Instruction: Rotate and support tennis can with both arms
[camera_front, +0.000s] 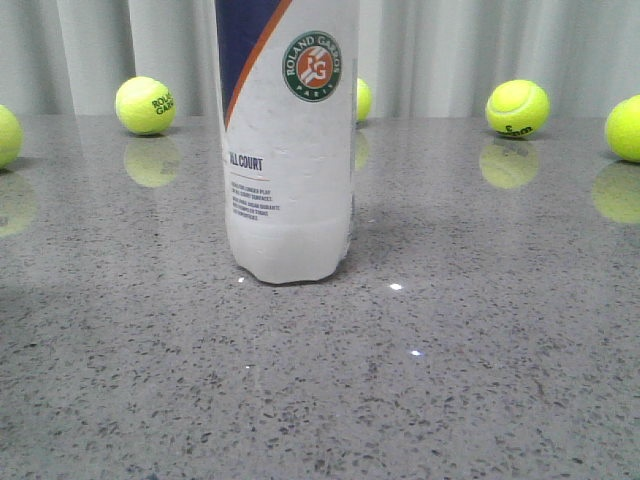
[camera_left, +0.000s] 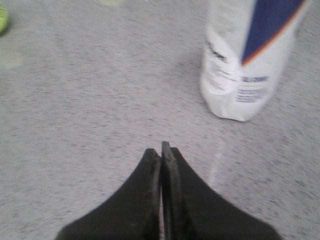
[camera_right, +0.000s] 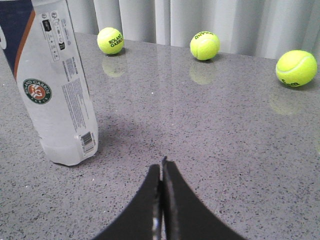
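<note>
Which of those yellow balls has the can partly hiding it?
The tennis ball peeking out just right of the tennis can; every other ball sits in plain sight.

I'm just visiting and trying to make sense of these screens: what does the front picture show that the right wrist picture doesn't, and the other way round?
Only the front view shows the "ALL COURT" wording on the tennis can, and five tennis balls along the back of the table.

Only the right wrist view shows the right gripper, its black fingers pressed shut and clear of the can, plus the can's barcode.

Both show the can standing upright on the grey speckled table, its round Roland Garros badge, and the curtain behind.
</note>
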